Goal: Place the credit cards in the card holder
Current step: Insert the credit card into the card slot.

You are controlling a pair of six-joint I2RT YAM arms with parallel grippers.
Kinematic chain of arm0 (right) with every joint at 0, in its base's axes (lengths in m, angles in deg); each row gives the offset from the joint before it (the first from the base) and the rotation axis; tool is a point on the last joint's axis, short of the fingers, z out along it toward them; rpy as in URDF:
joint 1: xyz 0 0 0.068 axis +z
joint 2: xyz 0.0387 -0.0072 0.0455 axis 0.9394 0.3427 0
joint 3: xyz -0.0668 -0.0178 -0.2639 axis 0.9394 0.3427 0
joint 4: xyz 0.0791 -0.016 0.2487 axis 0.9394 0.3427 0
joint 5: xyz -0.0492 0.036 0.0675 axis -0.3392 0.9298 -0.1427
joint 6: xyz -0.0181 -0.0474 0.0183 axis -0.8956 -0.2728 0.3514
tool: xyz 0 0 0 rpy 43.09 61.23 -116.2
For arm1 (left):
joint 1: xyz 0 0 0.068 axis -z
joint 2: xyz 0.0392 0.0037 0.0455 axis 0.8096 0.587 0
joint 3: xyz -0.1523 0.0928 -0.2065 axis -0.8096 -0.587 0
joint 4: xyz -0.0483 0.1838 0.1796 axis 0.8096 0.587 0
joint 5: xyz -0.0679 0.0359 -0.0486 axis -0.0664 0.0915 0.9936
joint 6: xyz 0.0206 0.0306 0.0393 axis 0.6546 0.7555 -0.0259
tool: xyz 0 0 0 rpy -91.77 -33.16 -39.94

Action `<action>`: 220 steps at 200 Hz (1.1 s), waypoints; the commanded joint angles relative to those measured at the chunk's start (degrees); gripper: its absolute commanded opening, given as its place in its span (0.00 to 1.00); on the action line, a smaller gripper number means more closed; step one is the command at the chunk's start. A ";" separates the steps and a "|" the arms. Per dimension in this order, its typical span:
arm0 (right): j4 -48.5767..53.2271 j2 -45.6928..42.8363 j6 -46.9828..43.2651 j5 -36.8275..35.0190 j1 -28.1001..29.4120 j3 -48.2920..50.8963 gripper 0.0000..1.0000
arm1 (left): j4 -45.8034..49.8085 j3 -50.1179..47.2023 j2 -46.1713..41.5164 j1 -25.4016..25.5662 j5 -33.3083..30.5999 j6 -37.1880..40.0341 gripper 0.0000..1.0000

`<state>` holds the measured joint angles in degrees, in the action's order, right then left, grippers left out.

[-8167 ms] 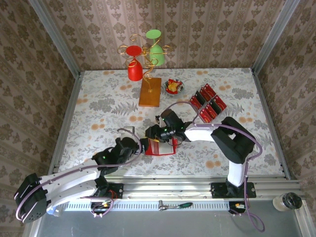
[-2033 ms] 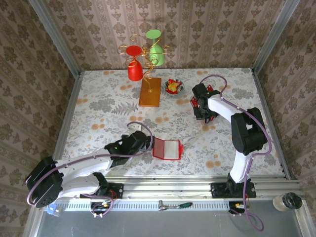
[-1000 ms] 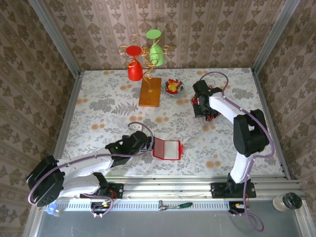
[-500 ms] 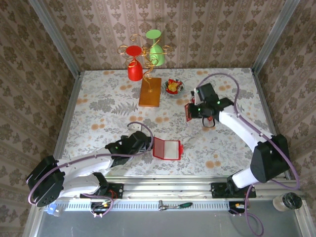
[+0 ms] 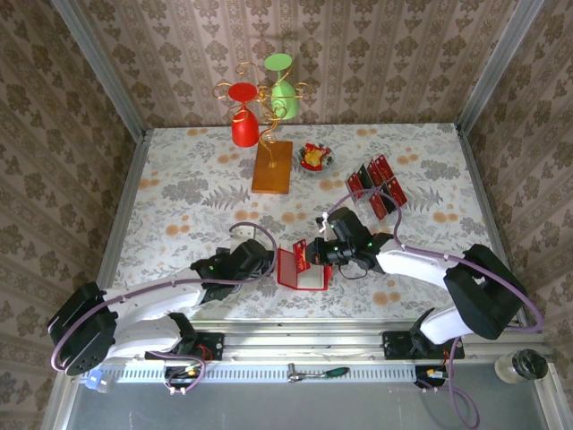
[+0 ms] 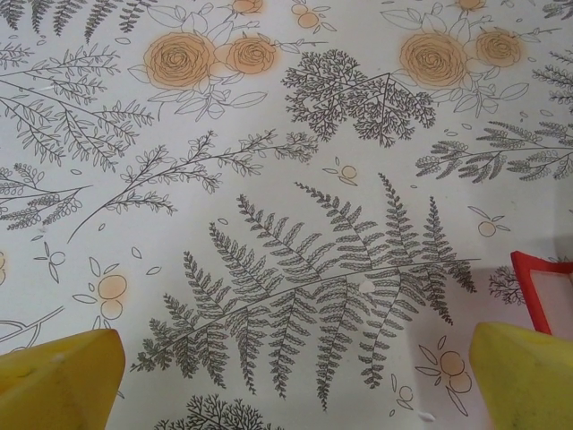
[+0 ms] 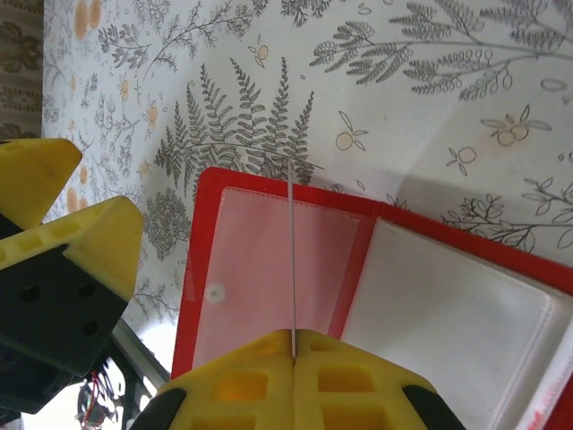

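The card holder (image 5: 309,278) lay open on the table (image 5: 179,197) near its front edge, pale inside up; the right gripper (image 7: 294,354) was clenched on one credit card (image 7: 293,260), held edge-on just above the holder's open inside. The left gripper (image 6: 291,385) hovered released, jaws wide, just beside the holder's left edge; the other credit cards (image 5: 378,190) sat well apart, toward the table's far right.
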<state>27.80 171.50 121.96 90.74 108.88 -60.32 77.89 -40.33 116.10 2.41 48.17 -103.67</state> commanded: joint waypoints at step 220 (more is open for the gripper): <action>-9.83 8.74 2.31 3.79 0.81 2.35 0.00 | -1.66 4.46 8.98 3.01 2.03 4.44 1.00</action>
<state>18.00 179.48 123.90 93.89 109.25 -57.83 77.00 -37.05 123.93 4.53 50.03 -100.34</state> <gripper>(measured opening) 0.044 0.999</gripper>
